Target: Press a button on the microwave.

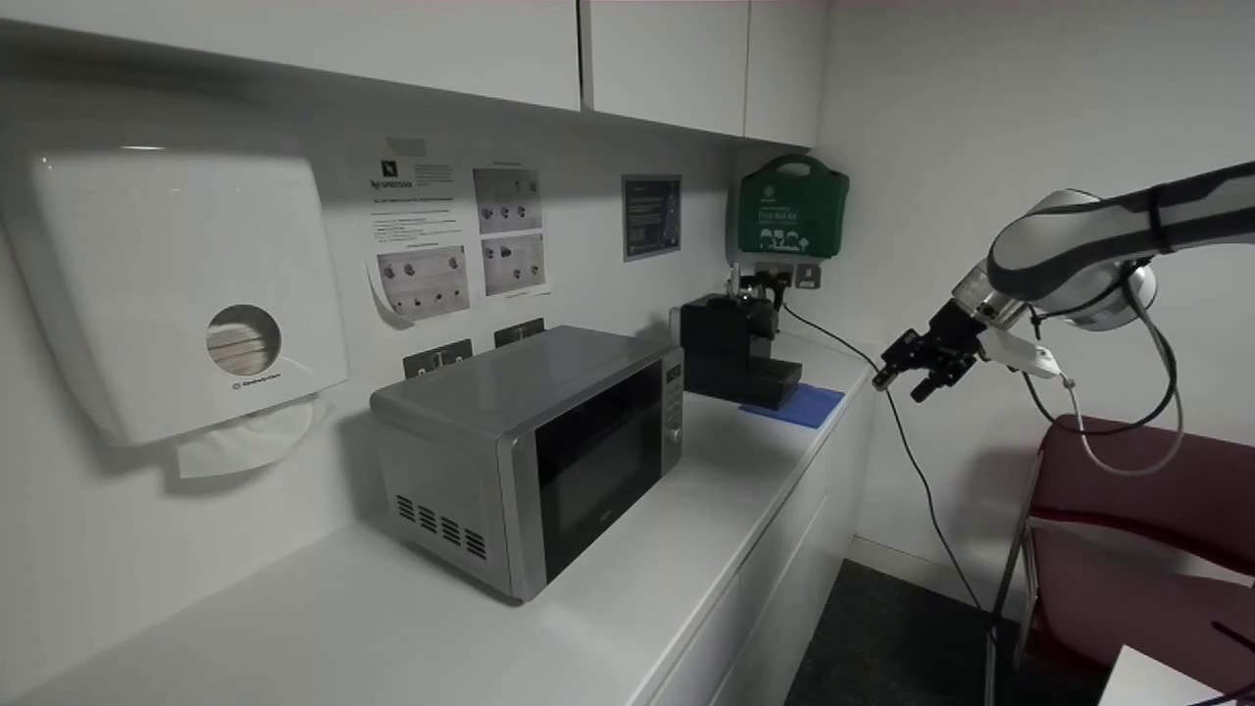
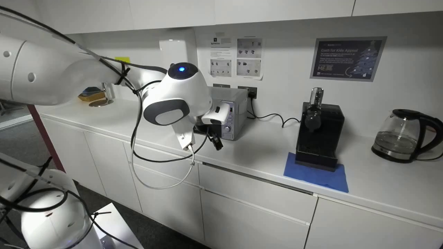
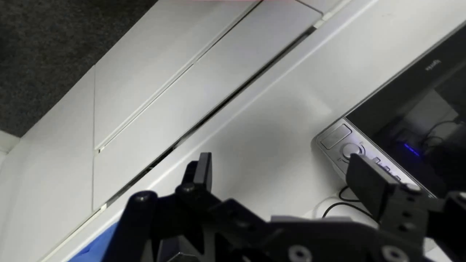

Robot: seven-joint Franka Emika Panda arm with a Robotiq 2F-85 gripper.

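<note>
Microwave [image 1: 525, 461], silver-grey with a dark glass door [image 1: 600, 461], stands on the white worktop [image 1: 431, 637], its back toward the wall [image 1: 118, 529] and its door facing out. A control panel [image 1: 673, 407] runs down one end of the front; vents [image 1: 441, 527] pierce the side at the opposite end. The wrist view shows the panel's round silver dial [image 3: 350, 150], with a rectangular key [image 3: 335, 136] on one side of it and small buttons [image 3: 386, 168] on the other.

The hand [image 1: 901, 386] hangs out in front of the microwave's panel end, apart from the metal, its fingers [image 3: 204, 173] spread wide. Seen from the wrist, one finger overlaps the control panel and covers part of it, so I cannot make out every button. The robot arm [image 1: 1108, 235] extends across in front of the microwave, and in an exterior view it hides most of the door.

Past the panel end come a black coffee machine [image 2: 320, 135] on a blue cloth [image 2: 316, 175] and, farther from the microwave, a glass kettle [image 2: 396, 138] with some liquid in it. A black lead [image 2: 273, 115] snakes over the worktop from beside the microwave toward the coffee machine. Printed Nespresso sheets [image 1: 422, 201] are stuck up on the wall behind and above the microwave, and white wall cupboards [image 1: 677, 59] run overhead. Beyond the vented end hangs a white paper towel dispenser [image 1: 186, 284]. A green first aid kit [image 1: 792, 211] hangs well past the panel end.
</note>
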